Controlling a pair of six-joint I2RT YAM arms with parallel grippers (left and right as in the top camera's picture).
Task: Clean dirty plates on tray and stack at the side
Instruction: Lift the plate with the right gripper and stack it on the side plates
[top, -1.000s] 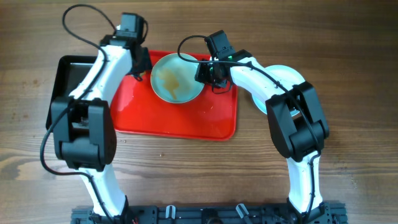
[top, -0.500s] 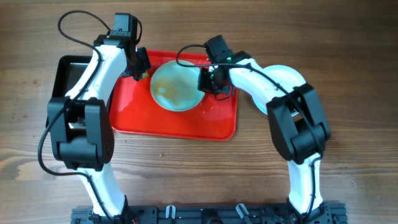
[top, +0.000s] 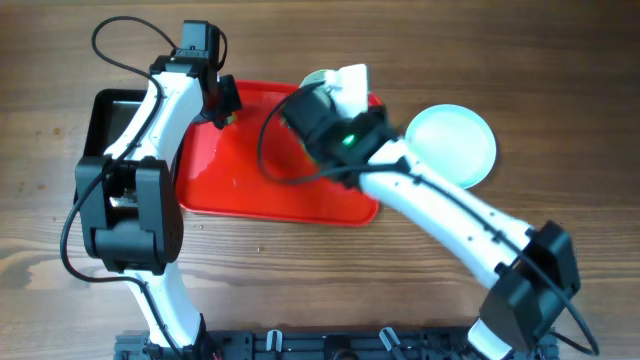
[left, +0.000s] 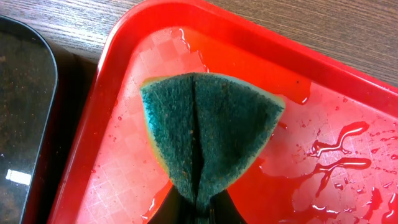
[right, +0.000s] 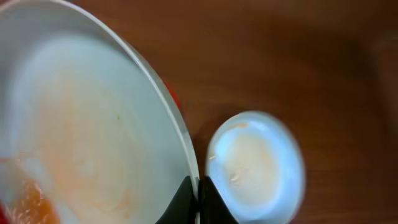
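My right gripper (right: 198, 190) is shut on the rim of a dirty plate (right: 93, 137), pale with faint orange smears, held up and tilted. In the overhead view only a sliver of that plate (top: 313, 79) shows behind the raised right arm, above the red tray's (top: 290, 185) far edge. A second plate (top: 452, 145) lies on the table right of the tray and shows blurred in the right wrist view (right: 255, 165). My left gripper (left: 199, 208) is shut on a folded green sponge (left: 208, 127) over the wet tray's (left: 348, 130) far left corner; it also shows in the overhead view (top: 222, 105).
A black glossy tray (top: 110, 120) sits against the red tray's left side and shows in the left wrist view (left: 25, 112). Water and reddish streaks (left: 336, 155) lie on the red tray. The raised right arm (top: 440, 200) crosses over the tray's right part.
My right arm has lifted the plate off the tray and tipped it on edge, rising toward the camera. The left gripper with the sponge has stayed still over the tray's far left corner.
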